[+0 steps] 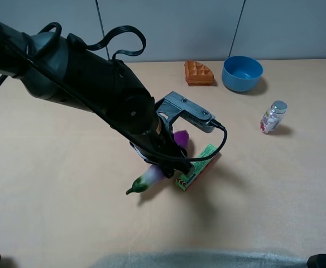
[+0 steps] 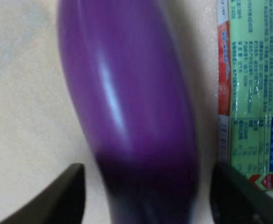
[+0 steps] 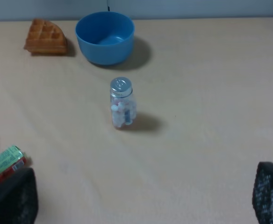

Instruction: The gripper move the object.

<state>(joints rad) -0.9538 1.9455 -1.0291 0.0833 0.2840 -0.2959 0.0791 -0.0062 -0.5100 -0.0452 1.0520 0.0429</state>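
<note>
The purple eggplant [image 1: 150, 177] lies on the table under my left arm, with its green stem toward the front left and its purple end [image 1: 181, 137] showing behind the gripper. In the left wrist view the eggplant [image 2: 127, 102] fills the middle and looks blurred. My left gripper [image 1: 162, 161] is over it, and its dark fingers [image 2: 66, 196] stand on either side with a small gap on each side [image 2: 146, 191]. My right gripper [image 3: 145, 186] is open and empty, far from the eggplant.
A green rectangular box [image 1: 199, 165] lies right beside the eggplant and also shows in the left wrist view [image 2: 248, 93]. A small jar with a silver lid [image 1: 273, 116], a blue bowl [image 1: 241, 72] and a waffle piece [image 1: 199, 72] stand at the back right.
</note>
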